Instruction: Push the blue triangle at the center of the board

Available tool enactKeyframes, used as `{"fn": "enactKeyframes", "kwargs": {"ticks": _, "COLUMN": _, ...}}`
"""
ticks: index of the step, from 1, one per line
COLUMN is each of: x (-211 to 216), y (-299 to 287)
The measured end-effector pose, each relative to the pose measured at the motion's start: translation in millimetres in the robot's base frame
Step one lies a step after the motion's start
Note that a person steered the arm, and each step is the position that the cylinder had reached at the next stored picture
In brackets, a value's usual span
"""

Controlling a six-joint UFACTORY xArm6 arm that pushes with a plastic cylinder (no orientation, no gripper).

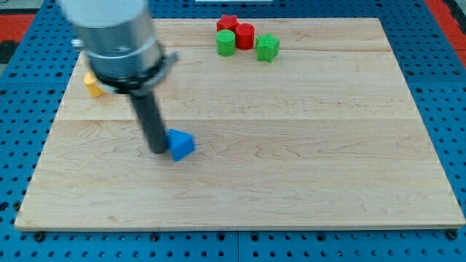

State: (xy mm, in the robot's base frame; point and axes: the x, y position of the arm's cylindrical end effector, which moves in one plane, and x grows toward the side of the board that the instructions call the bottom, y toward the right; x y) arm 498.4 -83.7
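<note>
No pincer on this arm, so no spread or pinch to report; it ends in a rod. My tip [159,151] sits left of centre, touching the left side of the blue triangle [180,144]. The triangle lies directly right of the tip, lower left of the surface's [328,175] middle. Centre lies to its right and slightly up, so a rightward push looks apt. Its long axis and pointing direction cannot be told.

my arm [116,36] enters from the view's top left; rod upright; my tip [158,151] down on the board
</note>
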Motion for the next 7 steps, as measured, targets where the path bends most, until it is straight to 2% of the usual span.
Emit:
{"fn": "enactKeyframes", "kwargs": {"ticks": 1, "x": -3, "y": 63}}
{"fn": "enactKeyframes", "kwargs": {"ticks": 2, "x": 40, "y": 82}}
{"fn": "enactKeyframes", "kwargs": {"ticks": 3, "x": 14, "y": 98}}
{"fn": "enactKeyframes", "kwargs": {"ticks": 4, "x": -43, "y": 95}}
{"fn": "enactKeyframes", "kwargs": {"ticks": 5, "x": -39, "y": 69}}
{"fn": "enactKeyframes", "kwargs": {"ticks": 6, "x": -40, "y": -32}}
{"fn": "enactKeyframes", "kwargs": {"ticks": 7, "x": -83, "y": -142}}
